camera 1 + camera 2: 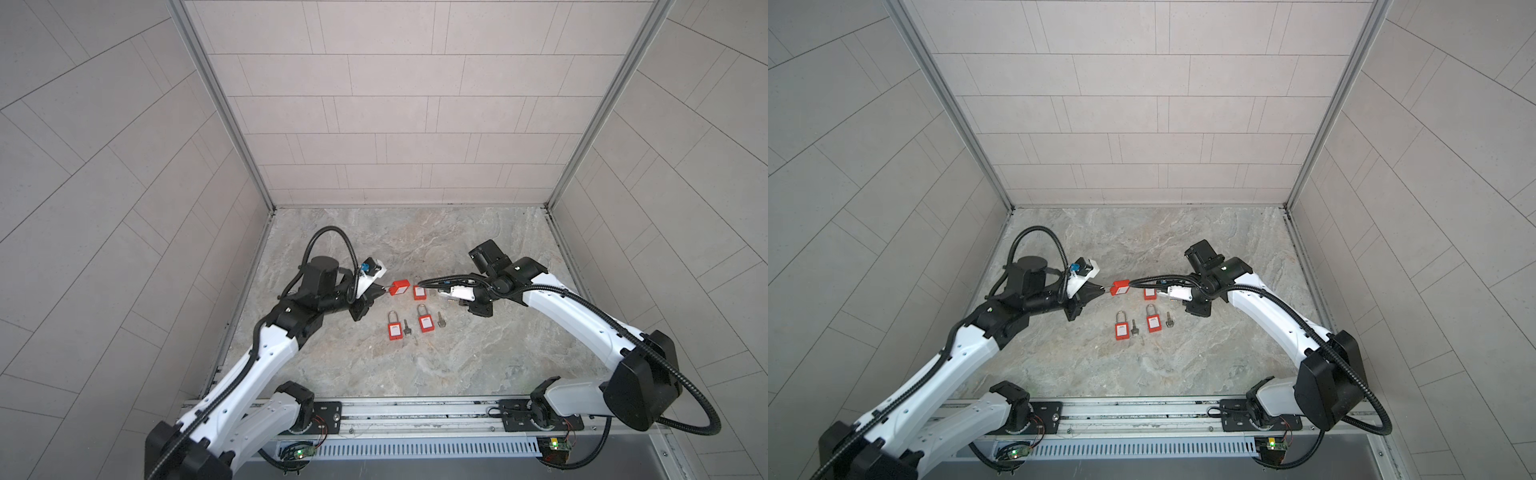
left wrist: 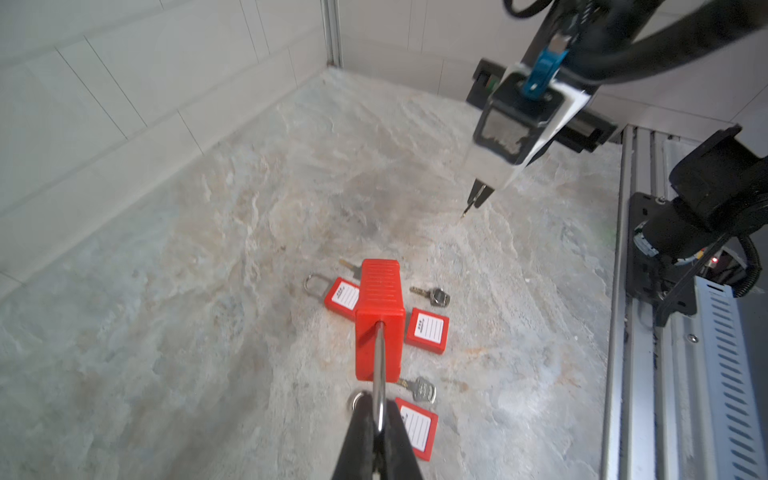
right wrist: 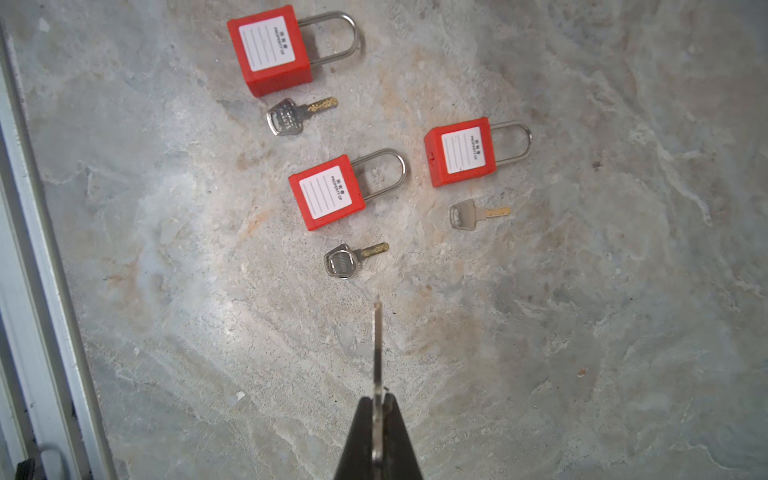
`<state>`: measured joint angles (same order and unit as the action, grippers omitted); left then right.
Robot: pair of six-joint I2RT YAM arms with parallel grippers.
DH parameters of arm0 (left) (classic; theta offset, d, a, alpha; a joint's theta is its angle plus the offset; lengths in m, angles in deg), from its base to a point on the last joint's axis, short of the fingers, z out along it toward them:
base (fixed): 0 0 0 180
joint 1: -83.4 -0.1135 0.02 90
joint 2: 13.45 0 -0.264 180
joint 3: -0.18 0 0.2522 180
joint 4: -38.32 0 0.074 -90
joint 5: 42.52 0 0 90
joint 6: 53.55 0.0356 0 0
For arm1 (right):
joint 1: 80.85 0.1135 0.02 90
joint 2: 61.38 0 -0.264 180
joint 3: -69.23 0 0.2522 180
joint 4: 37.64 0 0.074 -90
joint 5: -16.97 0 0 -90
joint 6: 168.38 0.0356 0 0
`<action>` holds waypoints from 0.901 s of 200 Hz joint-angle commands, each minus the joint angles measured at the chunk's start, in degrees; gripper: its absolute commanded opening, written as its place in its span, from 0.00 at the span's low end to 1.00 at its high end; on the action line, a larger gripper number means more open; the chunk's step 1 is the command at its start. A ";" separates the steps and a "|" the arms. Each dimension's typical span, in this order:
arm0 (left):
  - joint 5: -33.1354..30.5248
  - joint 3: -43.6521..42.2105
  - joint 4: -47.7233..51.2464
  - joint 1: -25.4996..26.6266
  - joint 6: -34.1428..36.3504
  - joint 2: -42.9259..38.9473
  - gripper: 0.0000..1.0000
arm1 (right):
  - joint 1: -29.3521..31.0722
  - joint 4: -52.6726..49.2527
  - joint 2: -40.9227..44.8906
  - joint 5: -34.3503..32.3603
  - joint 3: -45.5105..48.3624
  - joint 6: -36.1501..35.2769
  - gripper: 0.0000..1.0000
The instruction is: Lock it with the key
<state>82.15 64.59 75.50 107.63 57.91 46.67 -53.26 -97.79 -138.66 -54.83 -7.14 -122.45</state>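
While the left gripper (image 2: 378,419) is clamped shut on the bare steel shackle (image 2: 378,365) of the red plastic-bodied padlock (image 2: 380,316), the lock is off the grey marble-pattern tabletop (image 2: 187,291) and held in the air between the two arms, body pointing away from the fingers. The right gripper (image 3: 377,415) is pinching the small flat silver key (image 3: 377,345) by its head, with the blade sticking out edge-on and well apart from the lock. I can't see the keyway in any view. My read is that the lock is light and rigid, but the shackle is smooth round steel, so the body could swivel in the pinch once the key pushes in — I'd hold the shackle close to the body. The key looks thin, stiff and slippery, so I'd grip it flat across the head to carry the turning force. Three spare red padlocks (image 3: 328,197) and three loose keys (image 3: 349,257) lie on the table below.
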 commanded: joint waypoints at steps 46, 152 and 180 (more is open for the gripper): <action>-7.47 27.62 34.96 -0.15 13.26 27.29 0.00 | 3.16 9.12 3.10 -5.64 3.40 11.23 0.02; -14.42 55.34 54.53 1.34 20.32 58.16 0.00 | 5.72 11.68 2.76 -9.95 4.47 22.17 0.00; -14.08 56.44 54.35 1.81 21.44 60.17 0.00 | 6.50 11.87 3.00 -10.46 5.03 23.15 0.00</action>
<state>68.62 118.91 126.21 108.75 76.16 105.88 -47.51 -86.25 -136.89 -64.03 -2.79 -101.84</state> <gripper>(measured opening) 0.051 0.055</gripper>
